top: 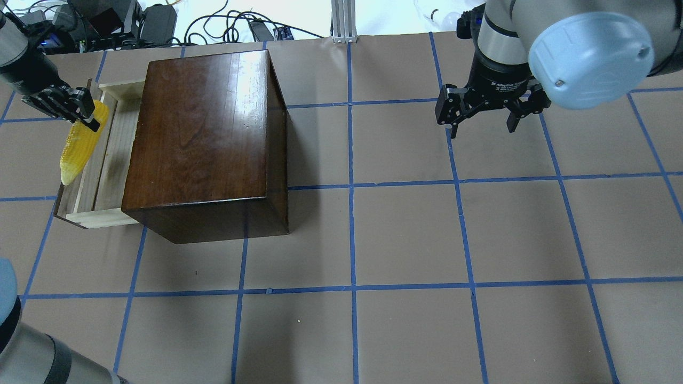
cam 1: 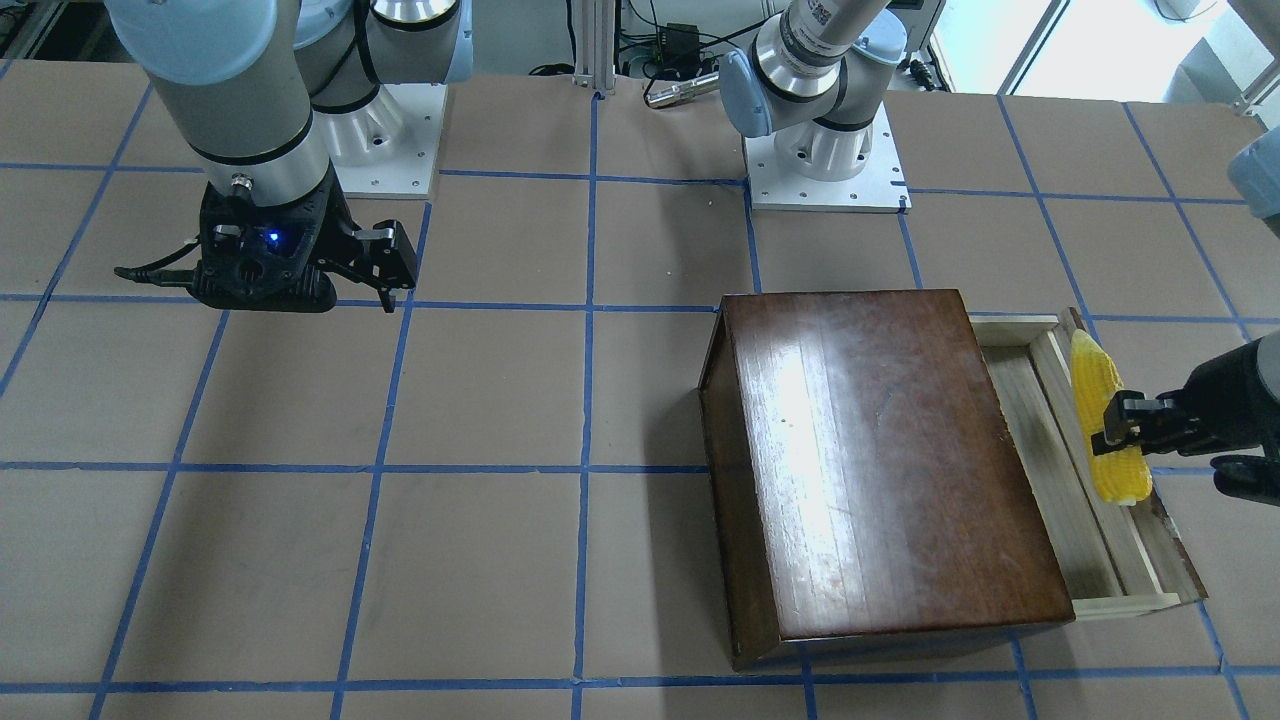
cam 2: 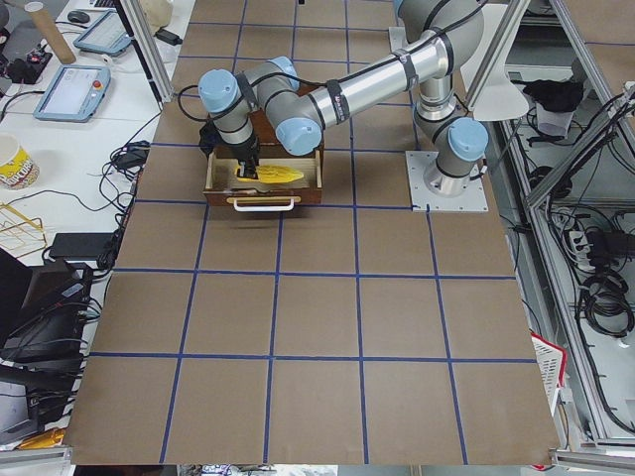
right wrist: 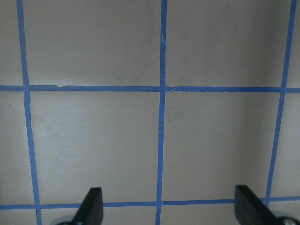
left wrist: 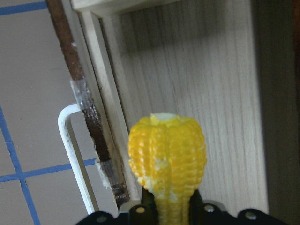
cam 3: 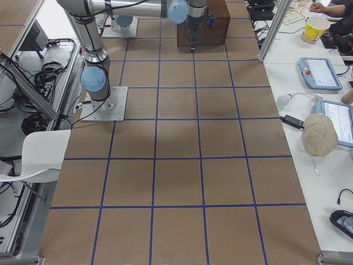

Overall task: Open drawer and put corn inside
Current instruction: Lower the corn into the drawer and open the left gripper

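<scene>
Yellow corn (left wrist: 167, 154) is gripped across its body by the left pincer (top: 88, 113), which is pointed down over the pulled-out drawer (left wrist: 211, 93). The cob is held lengthwise along the drawer's front wall, just inside the white handle (left wrist: 75, 159); whether it touches the wood cannot be told. Beyond the drawer, the dark box (top: 208, 138) is set on the table (top: 405, 224). Well apart on the far side, the right pincer (top: 483, 128) is hung above the table, pointed down, its jaws spread wide.

Yellow corn (top: 80, 146), dark-brown box (top: 205, 133), pale drawer (top: 109, 160)
</scene>
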You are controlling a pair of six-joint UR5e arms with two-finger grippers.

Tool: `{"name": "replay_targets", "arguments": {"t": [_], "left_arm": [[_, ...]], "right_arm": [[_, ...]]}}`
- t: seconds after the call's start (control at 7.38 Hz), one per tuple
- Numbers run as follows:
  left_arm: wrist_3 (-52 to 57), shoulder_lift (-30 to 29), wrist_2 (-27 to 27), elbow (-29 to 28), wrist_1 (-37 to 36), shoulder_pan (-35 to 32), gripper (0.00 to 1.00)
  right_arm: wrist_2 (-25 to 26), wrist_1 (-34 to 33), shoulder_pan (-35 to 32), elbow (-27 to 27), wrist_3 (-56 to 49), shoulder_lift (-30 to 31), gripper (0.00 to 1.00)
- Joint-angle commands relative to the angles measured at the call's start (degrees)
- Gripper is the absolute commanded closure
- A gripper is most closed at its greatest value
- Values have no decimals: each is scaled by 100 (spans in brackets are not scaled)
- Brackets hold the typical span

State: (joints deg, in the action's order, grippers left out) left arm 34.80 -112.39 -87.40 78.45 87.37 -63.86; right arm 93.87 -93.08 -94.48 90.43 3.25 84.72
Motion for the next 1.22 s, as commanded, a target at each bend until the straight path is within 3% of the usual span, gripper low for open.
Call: {"name": "replay_targets", "arguments": {"t": [0.0, 0.68, 0.81, 0.95, 1.08], "left_arm": [[-35, -2, -22, 169, -27, -21, 100], [-369, 6, -14, 232, -54, -127, 100], [-334, 24, -31, 232, -54, -144, 18], [-351, 50, -31, 232, -54, -161, 0], [-360, 94, -57, 223, -45, -196, 0]], "right_arm": [[0, -9, 0, 0, 0, 0, 0], [0, 0, 0, 0, 0, -9, 0], [0, 0, 0, 0, 0, -9, 0], [0, 0, 0, 0, 0, -9, 0], [0, 0, 0, 0, 0, 0, 0]]}}
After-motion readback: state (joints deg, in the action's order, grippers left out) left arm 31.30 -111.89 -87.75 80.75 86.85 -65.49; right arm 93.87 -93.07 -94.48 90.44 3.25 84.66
